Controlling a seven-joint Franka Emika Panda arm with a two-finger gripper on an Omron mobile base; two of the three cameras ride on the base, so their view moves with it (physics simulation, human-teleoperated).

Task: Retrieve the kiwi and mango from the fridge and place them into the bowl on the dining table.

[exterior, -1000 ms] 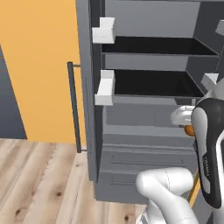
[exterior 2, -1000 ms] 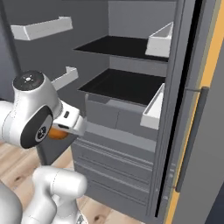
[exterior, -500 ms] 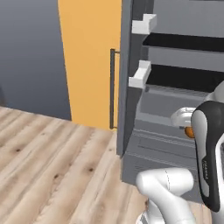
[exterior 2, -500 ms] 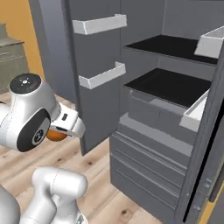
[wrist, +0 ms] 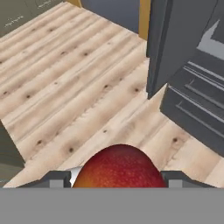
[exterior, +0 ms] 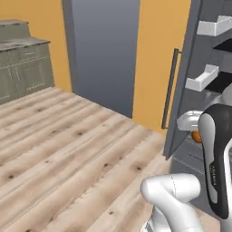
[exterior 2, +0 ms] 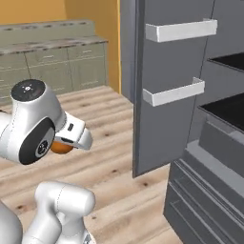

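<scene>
biggest risk from here imo is the mango (wrist: 117, 168) slipping out while the base drives off toward the dining table; it's a smooth rounded fruit pinched from two sides only, so a jolt or a fast swing of the arm could roll it free onto the wood floor (wrist: 65, 78); the other worry is the open fridge (exterior 2: 200, 157) door (exterior 2: 164, 95) standing close by, which the arm could clip if it swings wide; as for the tool (wrist: 114, 177), its fingers stand fairly wide apart and are clamped on the mango, one dark tip on each side; the fruit sits tucked right under the wrist, orange peeking out in both base views; kiwi, bowl and desk I can't place from here
</scene>
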